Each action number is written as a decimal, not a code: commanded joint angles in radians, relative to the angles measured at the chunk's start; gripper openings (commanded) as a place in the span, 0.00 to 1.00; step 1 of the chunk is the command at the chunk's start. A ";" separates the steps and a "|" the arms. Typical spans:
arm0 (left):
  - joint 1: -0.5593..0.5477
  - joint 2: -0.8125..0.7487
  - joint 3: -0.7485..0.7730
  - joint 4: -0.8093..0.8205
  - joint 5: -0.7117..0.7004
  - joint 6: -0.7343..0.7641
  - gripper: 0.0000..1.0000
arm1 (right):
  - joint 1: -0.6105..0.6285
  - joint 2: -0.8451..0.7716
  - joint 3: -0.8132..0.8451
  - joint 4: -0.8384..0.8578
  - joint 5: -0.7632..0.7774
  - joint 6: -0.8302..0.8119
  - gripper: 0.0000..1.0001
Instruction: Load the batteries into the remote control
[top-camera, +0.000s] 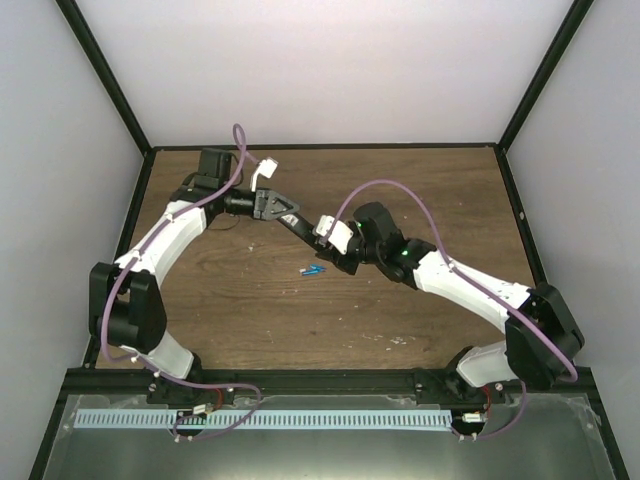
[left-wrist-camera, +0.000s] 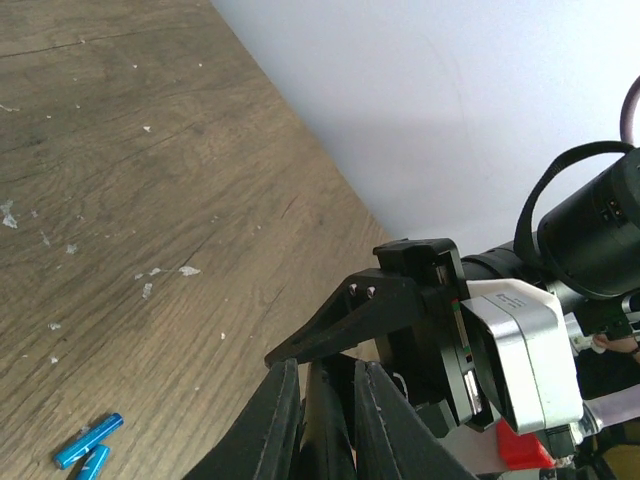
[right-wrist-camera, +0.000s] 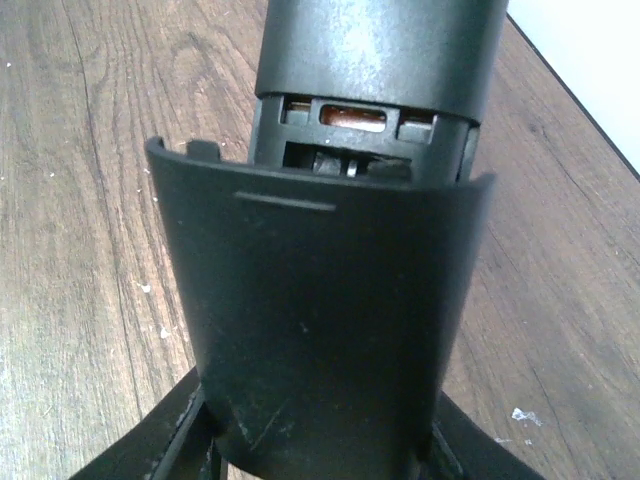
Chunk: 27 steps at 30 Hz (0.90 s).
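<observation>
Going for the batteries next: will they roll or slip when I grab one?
Likely to roll: the batteries are small smooth cylinders lying loose on the flat table. Probably light. They lie close together, so nudging one may shift both.

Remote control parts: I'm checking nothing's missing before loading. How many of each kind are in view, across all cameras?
Blue batteries: 2
Remote control: 1
Battery cover: 1
Total: 4

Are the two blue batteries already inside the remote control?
No, in the left wrist view both batteries lie side by side on the wooden table.
</observation>
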<state>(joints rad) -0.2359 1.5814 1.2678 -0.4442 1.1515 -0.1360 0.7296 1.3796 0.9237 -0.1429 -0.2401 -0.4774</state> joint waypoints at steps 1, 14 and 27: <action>0.000 0.008 0.024 -0.001 -0.024 0.013 0.00 | 0.000 -0.002 0.045 -0.022 0.019 -0.012 0.32; 0.052 0.005 0.038 -0.070 -0.166 0.052 0.00 | -0.026 0.004 0.006 -0.058 0.044 -0.006 0.30; 0.122 0.011 0.017 -0.004 -0.306 0.008 0.00 | -0.050 0.005 -0.002 -0.111 0.026 -0.004 0.31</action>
<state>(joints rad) -0.2001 1.5829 1.2774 -0.5159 1.0557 -0.1295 0.7101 1.3907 0.9249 -0.1402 -0.2340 -0.4751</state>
